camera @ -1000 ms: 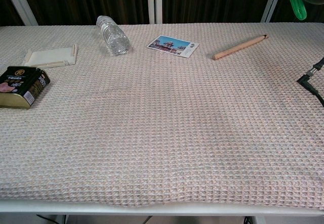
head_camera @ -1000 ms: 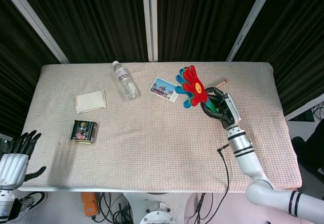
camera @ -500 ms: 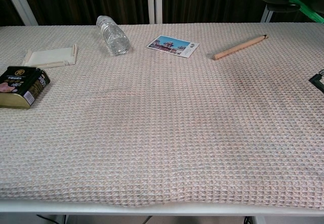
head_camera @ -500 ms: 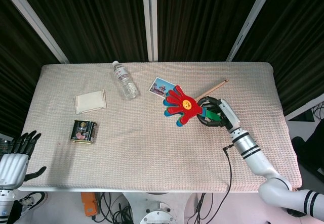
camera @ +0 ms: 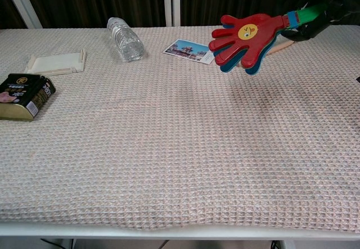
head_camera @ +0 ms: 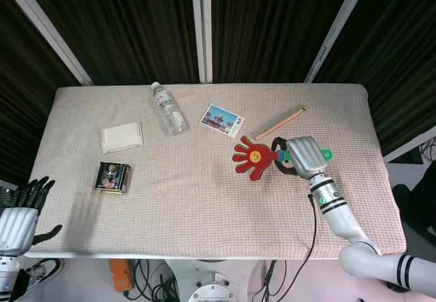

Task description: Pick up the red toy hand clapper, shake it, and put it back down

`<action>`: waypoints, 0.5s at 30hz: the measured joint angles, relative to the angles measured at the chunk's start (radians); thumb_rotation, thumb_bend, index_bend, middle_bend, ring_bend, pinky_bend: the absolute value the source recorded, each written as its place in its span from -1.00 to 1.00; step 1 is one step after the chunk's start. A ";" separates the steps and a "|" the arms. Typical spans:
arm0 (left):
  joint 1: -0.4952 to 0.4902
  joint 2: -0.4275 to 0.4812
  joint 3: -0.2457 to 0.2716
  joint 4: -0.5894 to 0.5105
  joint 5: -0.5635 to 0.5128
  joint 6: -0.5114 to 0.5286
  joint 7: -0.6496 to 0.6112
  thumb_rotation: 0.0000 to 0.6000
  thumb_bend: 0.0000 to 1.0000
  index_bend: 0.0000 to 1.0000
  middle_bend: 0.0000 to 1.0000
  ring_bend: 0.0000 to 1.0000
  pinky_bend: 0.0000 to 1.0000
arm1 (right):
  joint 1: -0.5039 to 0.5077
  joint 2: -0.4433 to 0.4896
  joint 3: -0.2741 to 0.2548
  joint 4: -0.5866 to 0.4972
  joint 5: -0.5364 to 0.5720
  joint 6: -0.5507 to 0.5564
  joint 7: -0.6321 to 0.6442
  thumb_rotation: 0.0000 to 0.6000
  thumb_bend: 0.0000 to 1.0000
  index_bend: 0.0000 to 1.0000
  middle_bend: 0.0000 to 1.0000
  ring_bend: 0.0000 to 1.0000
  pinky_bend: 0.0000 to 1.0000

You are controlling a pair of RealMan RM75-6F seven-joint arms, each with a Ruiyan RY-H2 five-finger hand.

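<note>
The red toy hand clapper (head_camera: 253, 158) has a yellow smiley face, blue layers beneath and a green handle. My right hand (head_camera: 304, 156) grips that handle at the table's right side and holds the clapper above the cloth, its red palm pointing left. In the chest view the clapper (camera: 244, 36) hangs in the air at the upper right, with dark fingers (camera: 310, 28) of my right hand wrapped round the handle. My left hand (head_camera: 22, 215) hangs off the table's front left corner, fingers apart and holding nothing.
A water bottle (head_camera: 168, 109) lies at the back, a postcard (head_camera: 222, 120) beside it. A wooden stick (head_camera: 281, 123) lies behind the clapper. A white box (head_camera: 122, 137) and a dark tin (head_camera: 112, 177) sit on the left. A black cable (head_camera: 308, 227) trails from my right wrist.
My right hand has swung the clapper down and toward the table's front, from raised near the back to low over the cloth. It now shows in the chest view. The left hand stayed still.
</note>
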 measured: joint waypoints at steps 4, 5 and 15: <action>-0.001 -0.002 0.001 0.002 0.001 -0.001 -0.002 1.00 -0.73 -0.91 -0.98 -1.00 -0.98 | -0.017 -0.010 0.031 -0.014 0.003 0.017 0.135 1.00 0.07 0.85 0.79 0.90 0.97; -0.001 -0.002 0.001 0.003 0.002 -0.002 -0.003 1.00 -0.73 -0.91 -0.98 -1.00 -0.98 | -0.023 -0.010 0.041 -0.019 0.004 0.015 0.190 1.00 0.09 0.85 0.79 0.90 0.97; -0.007 -0.006 0.001 0.004 0.005 -0.009 -0.002 1.00 -0.73 -0.91 -0.98 -1.00 -0.98 | -0.099 0.038 0.155 -0.035 -0.053 -0.076 1.272 1.00 0.10 0.80 0.79 0.90 0.96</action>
